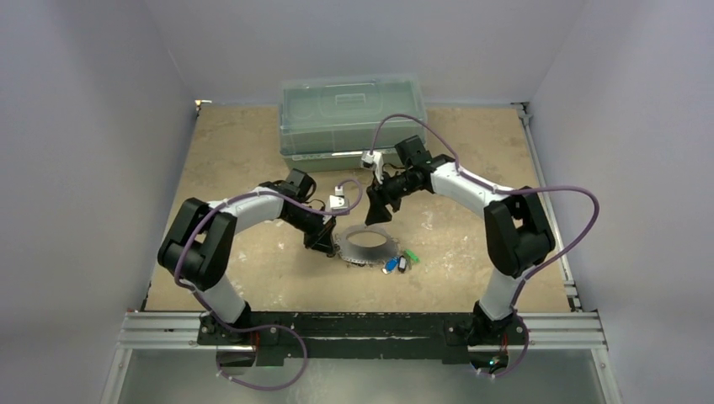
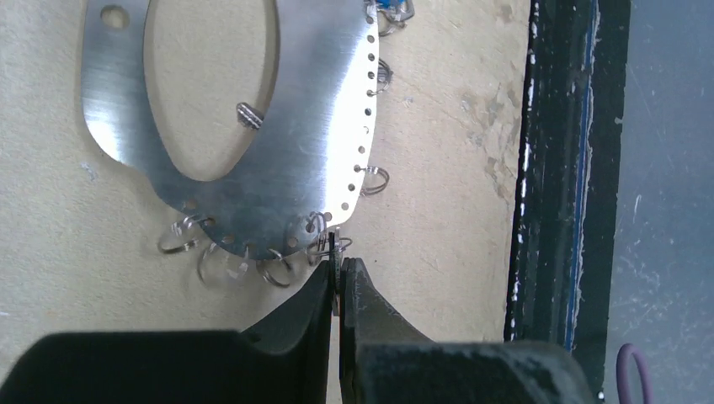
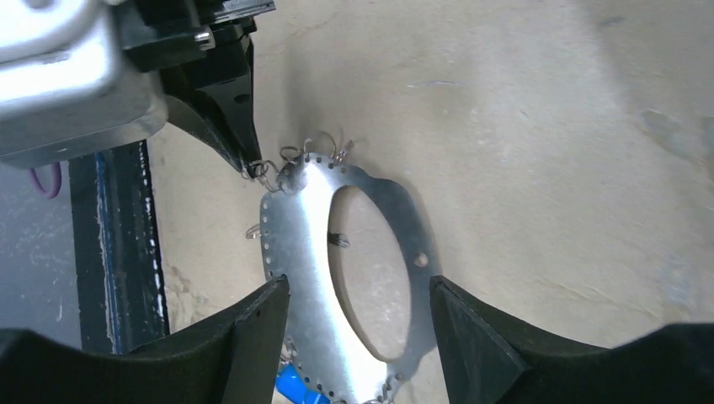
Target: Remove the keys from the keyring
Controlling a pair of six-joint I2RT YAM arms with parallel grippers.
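From the overhead view I see a tan, scuffed flat surface boxed in by plain pale grey walls, with a black metal rail along its near edge. At the far edge sits a translucent pale-green plastic box with a lid; I cannot make out what is inside it. The keyring lies flat in mid-surface between the arms. It is a shiny, flat oval metal plate with a large oval opening, small holes punched along its rim, and thin wire loops hanging from several of them. Small keys with blue, green and black plastic heads lie just beside its near-right edge. My left hand is narrowed right down, pinching one small wire ring at the plate's rim. My right hand is spread wide, hovering above the plate and apart from it.
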